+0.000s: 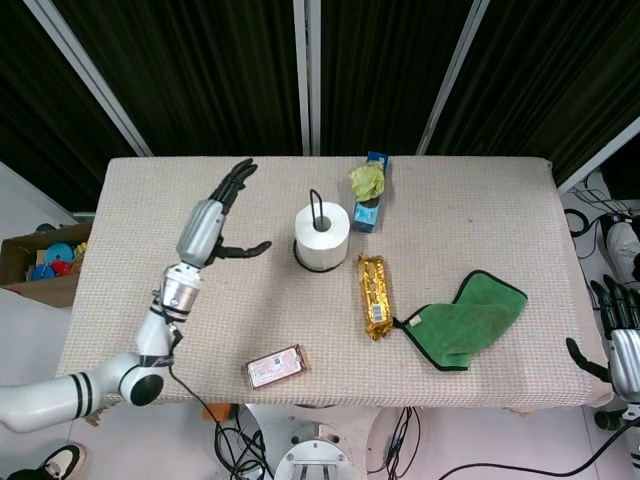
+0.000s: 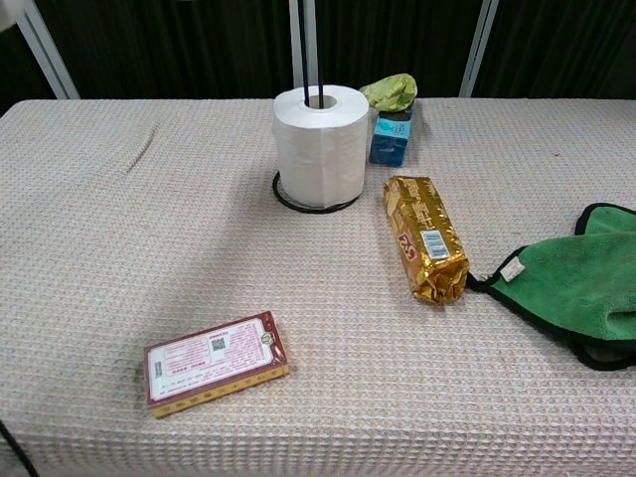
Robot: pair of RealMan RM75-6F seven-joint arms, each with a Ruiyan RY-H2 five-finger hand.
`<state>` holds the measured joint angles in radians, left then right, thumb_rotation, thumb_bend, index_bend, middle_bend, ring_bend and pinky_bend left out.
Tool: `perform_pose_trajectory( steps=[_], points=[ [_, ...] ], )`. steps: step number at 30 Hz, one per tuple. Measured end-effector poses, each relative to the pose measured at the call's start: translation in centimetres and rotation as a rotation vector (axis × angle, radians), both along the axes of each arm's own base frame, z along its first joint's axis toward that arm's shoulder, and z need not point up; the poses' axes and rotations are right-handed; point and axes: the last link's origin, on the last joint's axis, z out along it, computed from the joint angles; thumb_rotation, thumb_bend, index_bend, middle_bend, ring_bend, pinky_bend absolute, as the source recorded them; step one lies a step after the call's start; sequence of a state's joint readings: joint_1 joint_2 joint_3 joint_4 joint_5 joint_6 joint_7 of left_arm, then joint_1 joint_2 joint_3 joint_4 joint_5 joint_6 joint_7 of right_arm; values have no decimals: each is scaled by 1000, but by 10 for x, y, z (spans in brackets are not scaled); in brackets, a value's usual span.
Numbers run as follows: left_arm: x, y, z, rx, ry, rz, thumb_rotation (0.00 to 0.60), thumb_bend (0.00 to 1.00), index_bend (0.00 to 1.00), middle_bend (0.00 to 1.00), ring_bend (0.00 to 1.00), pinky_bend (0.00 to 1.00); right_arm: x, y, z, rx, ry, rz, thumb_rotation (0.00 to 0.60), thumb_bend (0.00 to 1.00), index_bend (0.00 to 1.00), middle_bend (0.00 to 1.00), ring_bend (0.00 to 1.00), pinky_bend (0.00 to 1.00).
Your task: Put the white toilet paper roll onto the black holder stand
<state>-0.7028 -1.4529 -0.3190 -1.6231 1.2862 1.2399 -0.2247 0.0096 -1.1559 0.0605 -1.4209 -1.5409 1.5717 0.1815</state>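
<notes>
Toilet paper roll (image 1: 321,235) seated on holder stand (image 2: 310,204). Left robot hand (image 1: 213,222) empty, fingers spread, beside stand; careless swing could topple it.

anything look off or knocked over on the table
Nothing stands out. The roll sits upright around the stand's post, down on its base ring. The gold pack, red box and green cloth lie flat, the cloth's corner touching the gold pack.
</notes>
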Motion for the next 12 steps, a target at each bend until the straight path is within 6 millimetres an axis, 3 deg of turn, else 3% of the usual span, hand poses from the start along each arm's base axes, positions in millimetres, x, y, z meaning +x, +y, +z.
perform_pose_trajectory(
  steps=[7,12],
  points=[
    [-88,-62,38,103,470,47,411,108,73,44,63,219,-4,-1,-5,20,14,-11,600,229,0,0,0,0],
    [-151,-128,58,137,773,165,271,94,84,45,60,209,-3,-2,-12,39,44,-10,600,223,0,0,0,0]
  ],
)
